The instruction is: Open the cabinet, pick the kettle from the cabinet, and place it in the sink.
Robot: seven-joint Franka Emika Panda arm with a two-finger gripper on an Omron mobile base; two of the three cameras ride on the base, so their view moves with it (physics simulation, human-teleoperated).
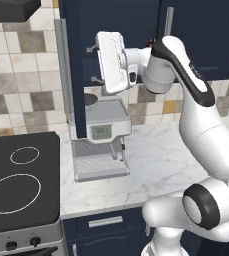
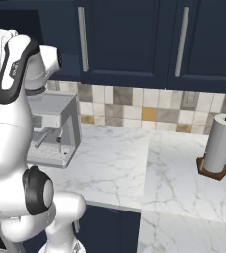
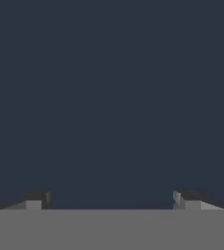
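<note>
The navy cabinet [image 1: 81, 30] has one door swung out toward me, seen nearly edge-on, with its silver bar handle [image 1: 61, 70] on the left side. My gripper [image 1: 92, 64] points left at that door's face, level with its middle. Its jaws stand wide open with nothing between them. In the hand view the gripper [image 3: 111, 200] faces a plain navy surface close ahead. Two shut navy cabinet doors [image 2: 129, 39] with bar handles hang to the right. The kettle is hidden and the sink is out of view.
A grey coffee machine [image 1: 103, 135] stands on the white marble counter [image 1: 156, 160] under the open door. A black cooktop [image 1: 21, 185] lies to the left. A paper towel holder [image 2: 217, 146] stands at the far right of the counter.
</note>
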